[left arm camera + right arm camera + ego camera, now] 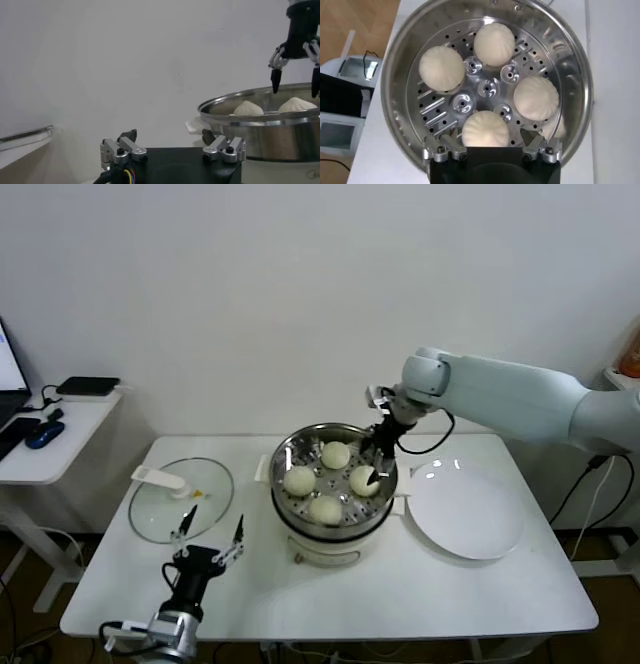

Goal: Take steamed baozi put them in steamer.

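The steamer [318, 548], a shiny steel pot on a cream base, stands mid-table. Several cream-white baozi lie on its perforated tray [489, 88]. My right gripper [377, 462] hangs open inside the pot, just over the right-hand baozi [363, 481]. In the right wrist view its fingertips [446, 142] flank that baozi [485, 127] with a gap on each side, and the other buns [441, 68] [493, 43] [536, 97] lie around the centre. My left gripper [212, 538] waits open and empty near the table's front left.
A glass lid with a white handle [181, 498] lies left of the steamer. An empty white plate [465, 509] sits to its right. The left wrist view shows the steamer wall [270, 135] and the right gripper [295, 82] above it. A side desk [50, 444] stands far left.
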{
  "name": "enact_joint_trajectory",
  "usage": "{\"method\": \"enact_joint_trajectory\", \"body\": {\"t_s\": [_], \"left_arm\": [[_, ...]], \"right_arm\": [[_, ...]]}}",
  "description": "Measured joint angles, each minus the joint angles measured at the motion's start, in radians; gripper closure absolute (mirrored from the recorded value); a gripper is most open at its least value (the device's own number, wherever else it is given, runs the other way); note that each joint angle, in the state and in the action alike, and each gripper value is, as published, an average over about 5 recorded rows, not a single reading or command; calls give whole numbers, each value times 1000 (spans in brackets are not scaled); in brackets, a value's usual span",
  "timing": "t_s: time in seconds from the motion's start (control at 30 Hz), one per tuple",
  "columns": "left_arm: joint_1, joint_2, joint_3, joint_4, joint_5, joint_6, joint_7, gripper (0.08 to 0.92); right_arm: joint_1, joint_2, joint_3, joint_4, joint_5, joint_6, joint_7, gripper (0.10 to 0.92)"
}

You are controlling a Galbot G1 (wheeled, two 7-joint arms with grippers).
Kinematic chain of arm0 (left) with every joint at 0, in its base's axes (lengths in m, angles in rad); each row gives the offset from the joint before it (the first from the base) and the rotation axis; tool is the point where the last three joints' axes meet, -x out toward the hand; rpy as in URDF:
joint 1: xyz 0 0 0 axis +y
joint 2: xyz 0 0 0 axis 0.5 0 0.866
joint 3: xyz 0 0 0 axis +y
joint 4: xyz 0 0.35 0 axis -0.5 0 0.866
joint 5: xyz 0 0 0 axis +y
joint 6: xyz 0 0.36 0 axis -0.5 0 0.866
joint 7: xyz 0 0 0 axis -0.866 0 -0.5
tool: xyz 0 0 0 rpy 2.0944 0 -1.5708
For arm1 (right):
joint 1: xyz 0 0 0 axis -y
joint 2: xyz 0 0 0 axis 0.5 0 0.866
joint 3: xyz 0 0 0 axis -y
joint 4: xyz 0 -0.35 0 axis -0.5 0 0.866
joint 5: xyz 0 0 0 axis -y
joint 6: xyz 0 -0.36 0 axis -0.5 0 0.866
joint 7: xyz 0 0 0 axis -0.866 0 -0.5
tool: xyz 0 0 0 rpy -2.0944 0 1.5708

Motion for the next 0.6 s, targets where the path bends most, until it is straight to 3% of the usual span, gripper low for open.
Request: {"method": "enact_joint_trajectory", "body": {"t_s": [0.6], "left_arm": [[22, 21, -1, -27, -3, -1, 5, 177]], "right_arm": [[86, -222, 49, 164, 37, 42, 75, 203]]}}
